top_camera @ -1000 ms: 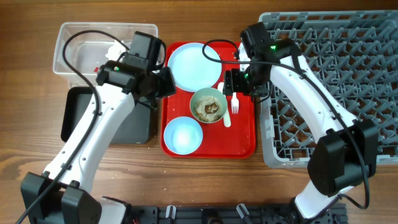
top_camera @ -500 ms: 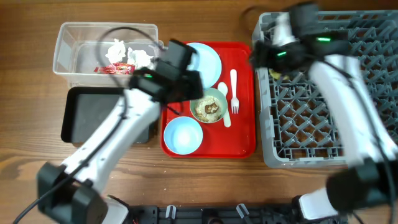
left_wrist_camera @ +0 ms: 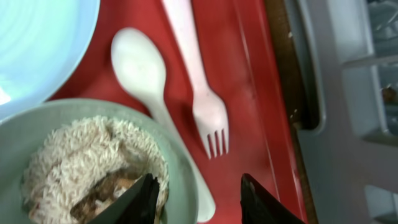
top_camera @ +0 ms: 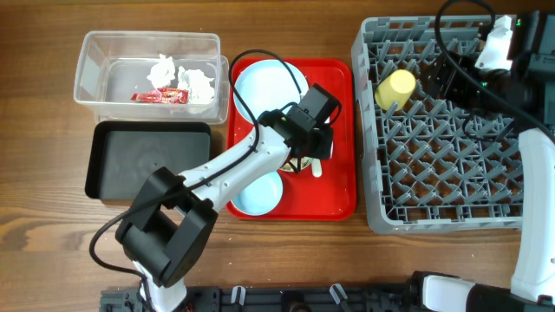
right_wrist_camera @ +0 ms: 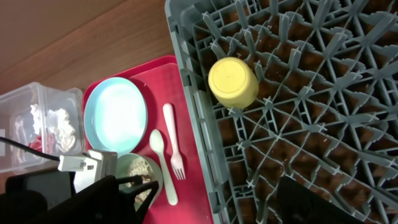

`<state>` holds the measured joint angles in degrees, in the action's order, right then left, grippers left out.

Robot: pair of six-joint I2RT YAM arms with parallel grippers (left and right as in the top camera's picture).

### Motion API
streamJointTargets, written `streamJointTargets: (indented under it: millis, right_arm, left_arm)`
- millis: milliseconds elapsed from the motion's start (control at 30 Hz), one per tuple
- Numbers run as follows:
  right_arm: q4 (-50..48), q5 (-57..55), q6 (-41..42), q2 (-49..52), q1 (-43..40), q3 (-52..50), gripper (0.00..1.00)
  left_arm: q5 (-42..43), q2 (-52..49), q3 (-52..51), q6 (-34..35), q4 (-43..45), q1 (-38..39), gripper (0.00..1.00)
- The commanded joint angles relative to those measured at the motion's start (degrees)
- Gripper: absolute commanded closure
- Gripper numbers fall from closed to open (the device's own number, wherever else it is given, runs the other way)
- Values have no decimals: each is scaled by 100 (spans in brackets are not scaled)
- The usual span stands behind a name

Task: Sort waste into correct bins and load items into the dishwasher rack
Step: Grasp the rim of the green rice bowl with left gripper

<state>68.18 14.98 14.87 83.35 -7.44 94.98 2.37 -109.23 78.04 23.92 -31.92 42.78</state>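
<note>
You are looking at a left arm (top_camera: 230, 163) wearing white shells between black joints, with a thin black cable (top_camera: 260, 53) looping above its wrist. The right arm (top_camera: 533, 195) is showing the same colours.

1. Left arm (top_camera: 227, 166) reaches diagonally from the near-left toward mid-counter, wrist tipped down.
2. Left gripper (left_wrist_camera: 202, 202) points downward, fingertips spread apart.
3. Right arm (top_camera: 531, 182) runs up the right side. The right gripper (top_camera: 448, 80) points left, its jaw gap unreadable.

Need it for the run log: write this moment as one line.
left end effector: open over pale green bowl rim | right end effector: open, empty, above dishwasher rack | yellow cup: in rack
</note>
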Motion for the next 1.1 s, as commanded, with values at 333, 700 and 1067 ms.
streamJointTargets:
  millis: [333,700,1067]
  right_arm:
    - [15,-7,-205,22,-13,-22,17]
    - [24,-7,-269,44,-13,-22,17]
    - [31,-9,-289,44,-13,-22,17]
  left_arm:
    - [-376,-551,-15,-575,96,83,60]
    - [-378,-643,-15,-575,162,138,74]
    - [-378,-702,-13,-573,216,142,96]
